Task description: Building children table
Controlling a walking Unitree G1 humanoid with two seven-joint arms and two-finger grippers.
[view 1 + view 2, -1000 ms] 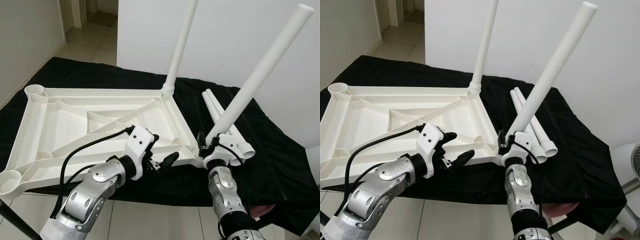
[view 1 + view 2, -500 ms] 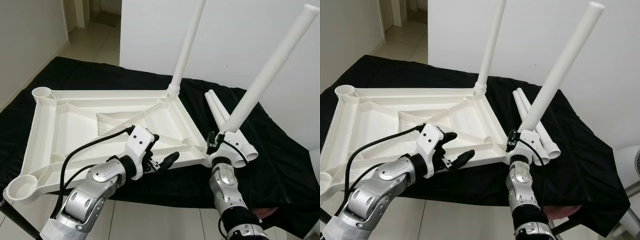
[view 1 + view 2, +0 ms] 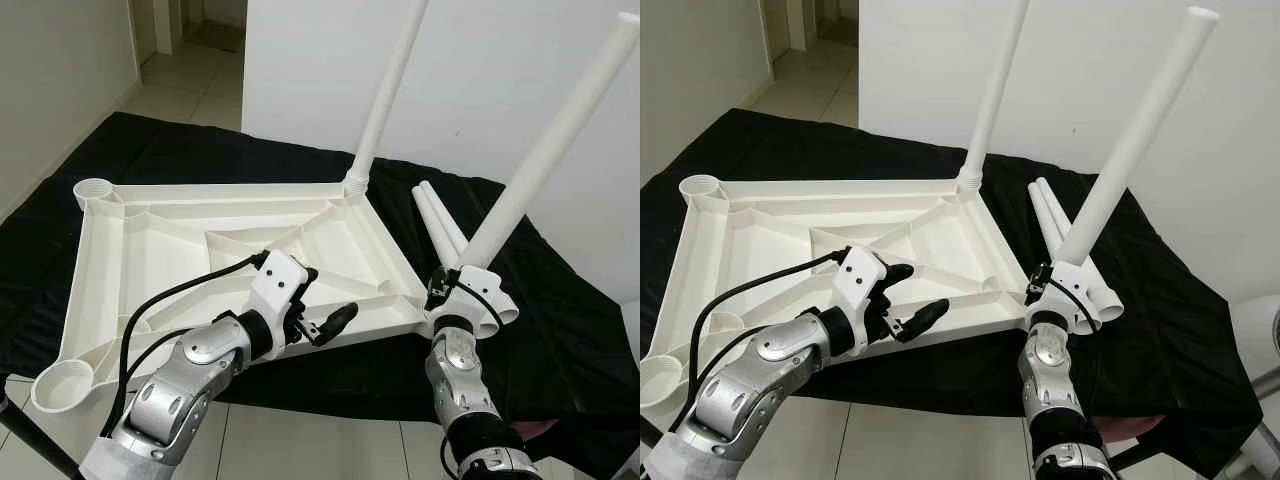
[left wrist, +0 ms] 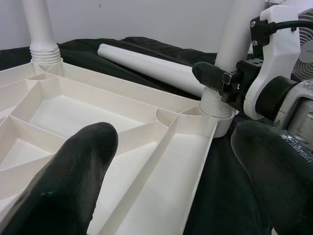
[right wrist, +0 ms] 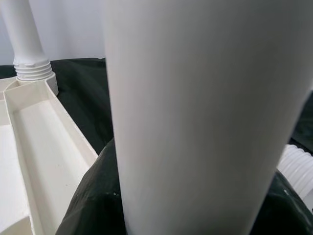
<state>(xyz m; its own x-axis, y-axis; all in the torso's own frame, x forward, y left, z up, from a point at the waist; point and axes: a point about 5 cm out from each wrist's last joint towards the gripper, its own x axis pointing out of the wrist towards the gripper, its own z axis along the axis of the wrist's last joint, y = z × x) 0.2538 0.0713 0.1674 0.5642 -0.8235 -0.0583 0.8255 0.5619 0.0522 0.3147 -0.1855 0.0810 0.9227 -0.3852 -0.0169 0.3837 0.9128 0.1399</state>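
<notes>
Right tool: the right tool (image 3: pixel 1048 287) is gripping the lower end of a white plastic table leg (image 3: pixel 1130 150), fingers closed around the tube just above its threaded foot, at the near right corner socket (image 4: pixel 215 110) of the tabletop.
Left tool: the left tool (image 3: pixel 902 298) is hovering with its fingers spread wide over the near rim of the tabletop, holding nothing; in the left wrist view its two black fingertips (image 4: pixel 80 161) are framing that rim.
Held leg: it is leaning away to the right rather than standing square, its threaded end sitting in or on the socket; I cannot tell how far it is screwed in.
Tabletop: the white ribbed tabletop (image 3: pixel 180 250) is lying upside down on the desk (image 3: pixel 150 150), which is draped in black cloth, with one leg (image 3: pixel 385 90) already standing upright in the far right corner.
Open sockets: two left corner sockets (image 3: pixel 92 188) are waiting empty.
Spare legs: two more legs (image 3: pixel 440 215) are lying side by side on the cloth, just beyond the right tool.
Handling: the legs are looking light, stiff and smooth, so likely slippery under a turning grip; holding low near the thread should be giving the best control, while the long tube is acting as a lever that could cross-thread if tilted. The tabletop seems light enough to slide on the cloth, so bracing its rim is probably wise.
Writing: no brand or label is readable.
</notes>
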